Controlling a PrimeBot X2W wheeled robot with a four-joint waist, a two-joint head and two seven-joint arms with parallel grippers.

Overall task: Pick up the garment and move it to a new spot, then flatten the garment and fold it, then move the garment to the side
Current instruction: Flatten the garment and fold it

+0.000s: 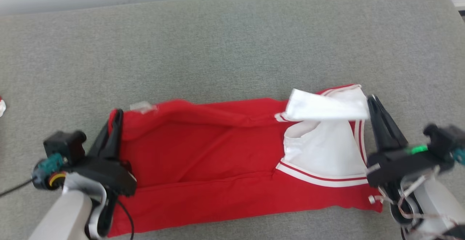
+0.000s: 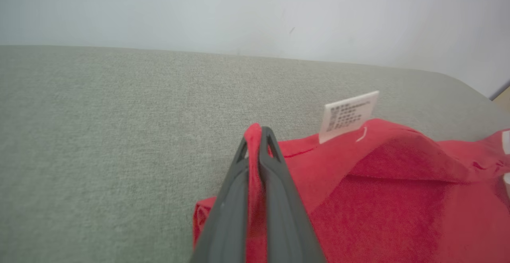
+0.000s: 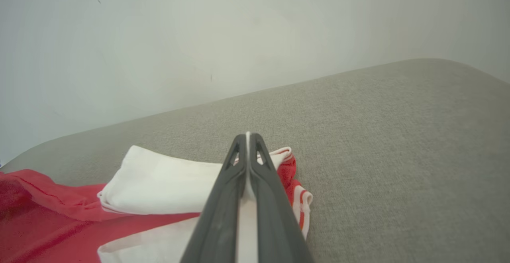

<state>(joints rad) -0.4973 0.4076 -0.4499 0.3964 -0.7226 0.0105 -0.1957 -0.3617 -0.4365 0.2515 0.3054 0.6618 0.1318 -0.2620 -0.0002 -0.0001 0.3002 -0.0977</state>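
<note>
The garment (image 1: 218, 152) is red with white panels and red-striped trim, spread lengthwise across the grey cushion. My left gripper (image 1: 117, 118) is shut on its red left corner; red cloth (image 2: 255, 163) runs between the dark fingers (image 2: 279, 183) in the left wrist view. A white care label (image 2: 348, 115) stands up just right of that grip. My right gripper (image 1: 373, 103) is shut on the white right end, with white fabric (image 3: 167, 183) pinched between its fingers (image 3: 223, 199). The held far edge is lifted and folding over the lower layer.
The grey upholstered cushion (image 1: 232, 43) stretches well beyond the garment toward a pale wall (image 2: 255, 8). Its rounded right corner (image 1: 439, 0) lies at the far right. A small red and white scrap (image 1: 1, 106) sits at the left edge.
</note>
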